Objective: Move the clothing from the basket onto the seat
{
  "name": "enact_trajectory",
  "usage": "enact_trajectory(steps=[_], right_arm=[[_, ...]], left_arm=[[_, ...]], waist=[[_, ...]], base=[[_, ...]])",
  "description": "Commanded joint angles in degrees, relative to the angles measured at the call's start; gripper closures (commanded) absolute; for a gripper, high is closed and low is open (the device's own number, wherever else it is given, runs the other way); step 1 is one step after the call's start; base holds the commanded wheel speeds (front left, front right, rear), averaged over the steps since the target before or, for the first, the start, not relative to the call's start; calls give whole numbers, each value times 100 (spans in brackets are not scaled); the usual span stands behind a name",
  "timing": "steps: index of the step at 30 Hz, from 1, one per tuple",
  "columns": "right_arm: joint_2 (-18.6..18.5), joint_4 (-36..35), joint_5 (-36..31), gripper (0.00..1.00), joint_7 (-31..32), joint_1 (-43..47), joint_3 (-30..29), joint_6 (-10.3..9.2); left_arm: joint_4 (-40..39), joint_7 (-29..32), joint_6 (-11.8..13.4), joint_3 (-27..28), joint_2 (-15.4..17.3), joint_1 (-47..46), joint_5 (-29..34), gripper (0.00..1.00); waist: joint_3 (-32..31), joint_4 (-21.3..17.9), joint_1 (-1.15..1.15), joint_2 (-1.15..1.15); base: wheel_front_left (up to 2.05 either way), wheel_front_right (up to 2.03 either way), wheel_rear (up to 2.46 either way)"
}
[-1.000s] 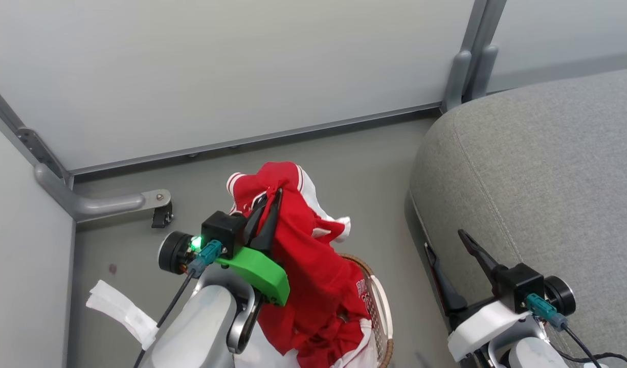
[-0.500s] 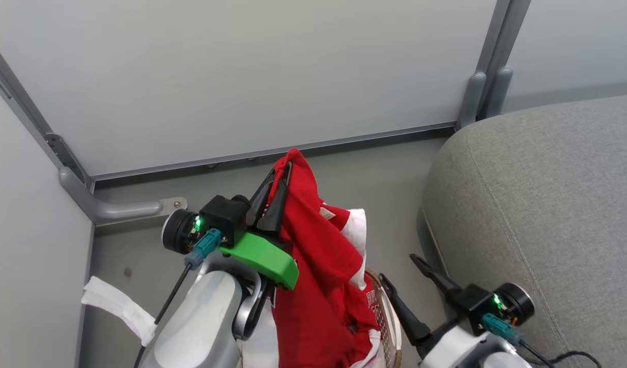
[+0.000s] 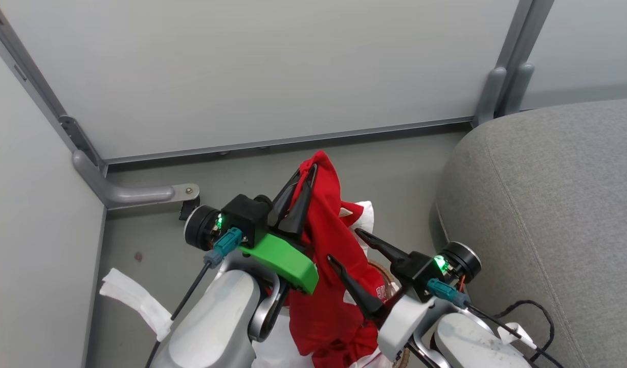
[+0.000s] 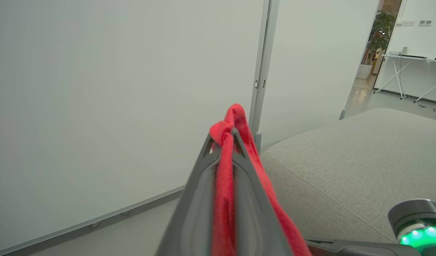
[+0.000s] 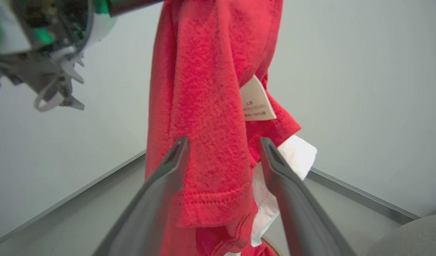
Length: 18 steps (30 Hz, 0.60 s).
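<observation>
Right gripper (image 3: 342,244) has swung left, away from the seat (image 3: 549,204) edge, onto the hanging cloth. Frame left: grey wall panel (image 3: 37,204), metal bracket foot (image 3: 134,193) on the floor (image 3: 395,163), white strip (image 3: 134,301) lower left. Centre: left gripper (image 3: 307,169) clenched on the top fold of the clothing (image 3: 326,286), red fabric hanging down into the basket (image 3: 381,267), whose rim barely shows. Right gripper open, fingers (image 5: 168,170) either side of the fabric, white label (image 5: 257,99) just above. Narrow floor gap right of the clothing, then the seat's rounded edge at frame right. Post (image 3: 502,92) upper right.
</observation>
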Motion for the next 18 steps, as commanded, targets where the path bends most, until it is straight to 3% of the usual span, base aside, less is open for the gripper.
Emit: enact_trajectory(steps=[1,13,14,15,16,17,18], right_arm=[[30,112,-29,0,-10,-133,15,-4],[319,1601,189,3,-10,-696,573,-4],[326,1650,205,15,-10,-726,599,-4],[335,1696,243,61,-10,-753,630,-4],[341,1674,315,73,-10,-769,673,-4],[344,1648,376,100,-10,-794,722,-4],[341,1659,458,100,-10,-790,754,-4]], left_arm=[[-10,-7,14,-48,10,-139,-35,100],[-107,-7,94,-711,9,-297,-319,100],[-116,-7,101,-741,8,-308,-341,100],[-127,-7,114,-777,9,-317,-366,100],[-141,-7,117,-812,9,-322,-390,100],[-158,-7,131,-846,9,-326,-415,100],[-164,-7,132,-865,9,-332,-436,100]], waist=[[55,91,0,0],[115,315,0,0],[117,317,0,0],[120,319,0,0],[126,324,0,0],[129,326,0,0],[131,327,0,0]], base=[[0,0,0],[0,0,0],[0,0,0],[0,0,0],[0,0,0],[0,0,0],[0,0,0]])
